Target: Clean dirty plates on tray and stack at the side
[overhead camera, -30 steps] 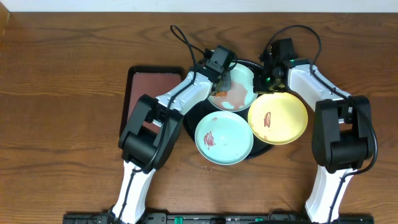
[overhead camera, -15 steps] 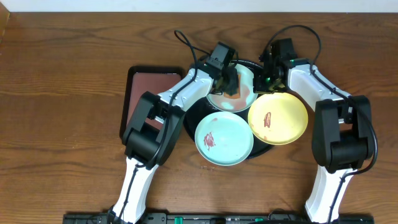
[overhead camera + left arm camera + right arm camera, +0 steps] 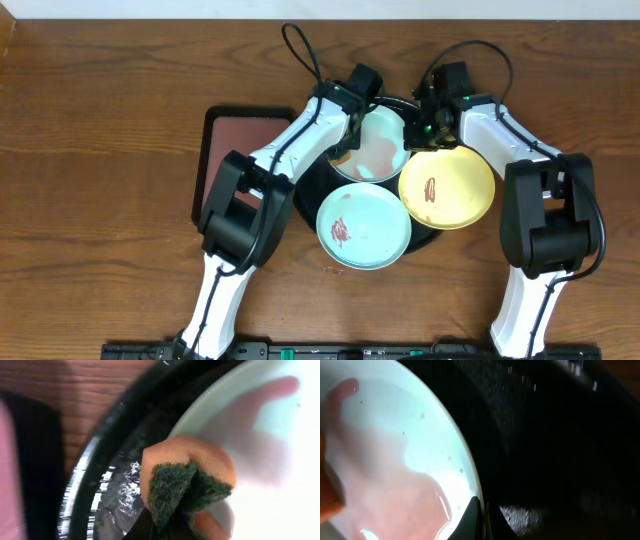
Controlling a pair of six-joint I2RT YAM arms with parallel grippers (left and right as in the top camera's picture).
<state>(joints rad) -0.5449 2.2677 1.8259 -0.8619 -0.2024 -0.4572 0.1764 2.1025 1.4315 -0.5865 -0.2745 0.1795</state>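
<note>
- While the left gripper [image 3: 167,527] stands clamped tight on a folded orange sponge with a dark green scouring face [image 3: 186,485], that sponge sits at the left edge of the far pale mint-blue plate [image 3: 378,145], partly over the plate and partly over the tray floor beside it.
- The large round glossy black tray [image 3: 309,195] lies mid-table, and all three plates rest on it.
- The far plate carries a thin pinkish film spread over much of its surface.
- The right gripper [image 3: 481,519] has its fingers closed on the far plate's right rim.
- A near pale mint-blue plate [image 3: 363,228], with a small reddish smear left of its centre, overhangs the tray's near rim.
- A round yellow plate [image 3: 447,187], with a reddish smear near its middle, lies to the right, just beside both mint plates, and overhangs the tray's right rim.
- A rectangular maroon tray with a black rim [image 3: 245,150] lies left of the black tray on the brown wooden table [image 3: 100,150].
</note>
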